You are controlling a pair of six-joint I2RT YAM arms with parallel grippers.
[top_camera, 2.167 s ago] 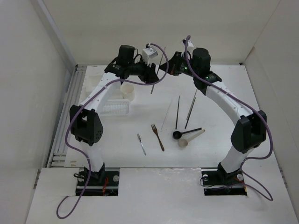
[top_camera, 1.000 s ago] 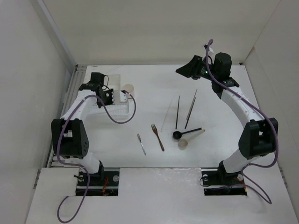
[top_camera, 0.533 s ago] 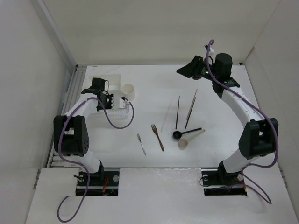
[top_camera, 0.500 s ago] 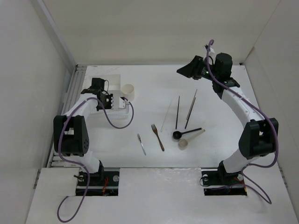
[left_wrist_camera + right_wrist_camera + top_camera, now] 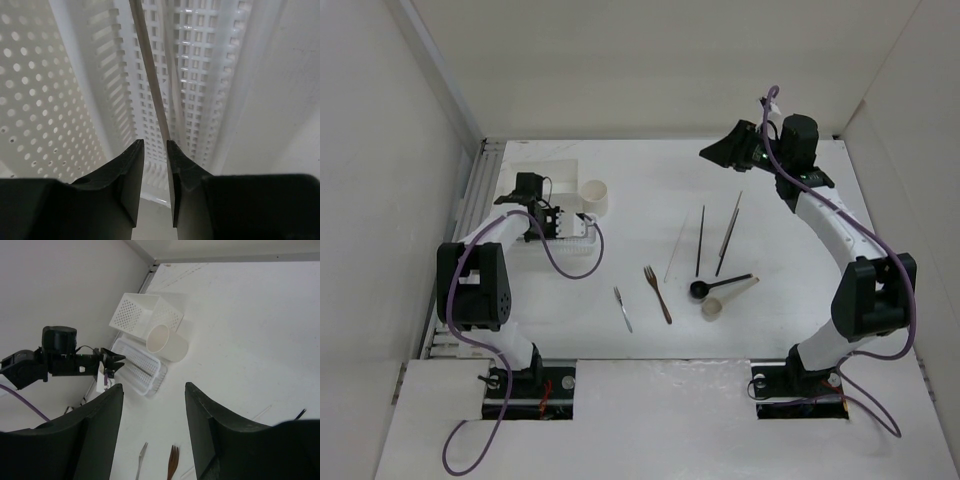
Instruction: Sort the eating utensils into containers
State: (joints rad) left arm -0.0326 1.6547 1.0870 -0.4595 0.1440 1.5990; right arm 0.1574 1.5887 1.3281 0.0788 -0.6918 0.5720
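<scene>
Chopstick (image 5: 149, 75) runs between parted jaws of left gripper (image 5: 155, 146), low over tray (image 5: 212, 100).

The chopstick (image 5: 150, 75) runs off the left wrist view's top edge.

The tray (image 5: 200, 75) is recorded as white, with a grid of square slots. The box (image 5: 30, 100) is white and patterned with round perforations. The cup (image 5: 165, 342) is cream. The chopstick (image 5: 150, 75) is noted as metallic grey. The left gripper (image 5: 155, 147) is black. On the white table (image 5: 640, 190), a brown fork (image 5: 658, 294), a grey fork (image 5: 623, 309), a black spoon (image 5: 722, 283) and a beige spoon (image 5: 730, 296) are observed. The cables (image 5: 575, 268) are purple.
</scene>
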